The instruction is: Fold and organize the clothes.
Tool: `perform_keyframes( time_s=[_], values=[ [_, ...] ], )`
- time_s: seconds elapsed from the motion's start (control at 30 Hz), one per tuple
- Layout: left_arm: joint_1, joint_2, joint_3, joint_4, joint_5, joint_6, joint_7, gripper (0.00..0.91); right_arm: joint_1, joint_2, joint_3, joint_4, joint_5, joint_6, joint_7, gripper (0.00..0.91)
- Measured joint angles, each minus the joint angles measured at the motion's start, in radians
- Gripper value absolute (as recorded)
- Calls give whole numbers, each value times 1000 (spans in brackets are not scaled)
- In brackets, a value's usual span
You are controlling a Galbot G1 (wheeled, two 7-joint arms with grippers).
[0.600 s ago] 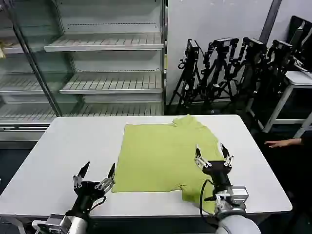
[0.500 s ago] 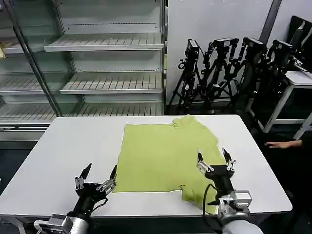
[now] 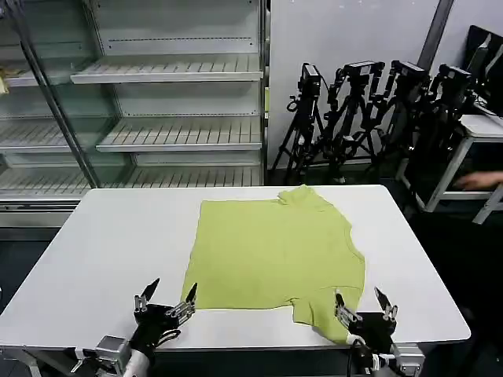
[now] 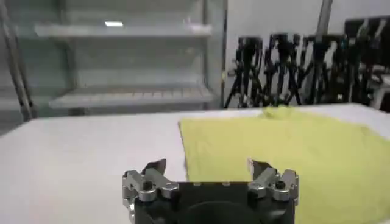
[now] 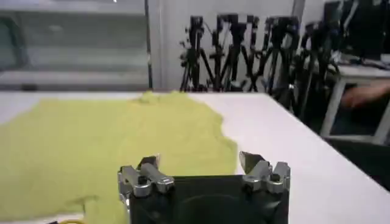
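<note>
Right now I see the lime-green short-sleeved T-shirt of thin soft fabric [image 3: 275,255] spread mostly flat on the white rectangular table [image 3: 110,236], slightly toward its right half, with one corner bunched near the table's front edge. My left gripper [image 3: 166,301] sits at that front edge, just off the shirt's near left corner, fingers spread and empty. My right gripper [image 3: 365,308] is at the shirt's bunched near right corner, likewise spread and holding nothing.
</note>
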Motion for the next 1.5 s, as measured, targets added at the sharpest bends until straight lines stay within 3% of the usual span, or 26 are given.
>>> perform_keyframes(
  time_s=[0.23, 0.27, 0.3, 0.33, 0.37, 0.4, 0.5, 0.87, 1.5],
  values=[
    [-20, 6, 24, 40, -1, 37, -13, 907, -36, 15, -25, -9, -13, -2, 1, 907],
    [-24, 6, 27, 46, -1, 40, -15, 836, -37, 18, -30, -11, -13, -3, 3, 907],
    [-28, 7, 31, 52, -1, 44, -17, 403, -39, 21, -36, -14, -14, -5, 3, 907],
    [-31, 7, 33, 57, -2, 47, -18, 101, -41, 23, -41, -17, -14, -5, 4, 655],
    [-34, 7, 37, 63, -2, 49, -18, 30, -42, 25, -46, -19, -14, -5, 4, 554],
    [-38, 8, 41, 69, -4, 51, -19, 30, -43, 27, -52, -22, -13, -5, 4, 312],
    [-48, 7, 50, 84, -7, 57, -22, 30, -43, 35, -67, -32, -12, -4, 8, 0],
    [-69, -1, 69, 120, -36, 62, -19, 30, -47, 48, -107, -47, -5, 10, 14, 0],
    [-27, 9, 17, 59, -82, 43, -22, 30, -82, 29, -100, -5, -11, 93, -36, 0]
  ],
)
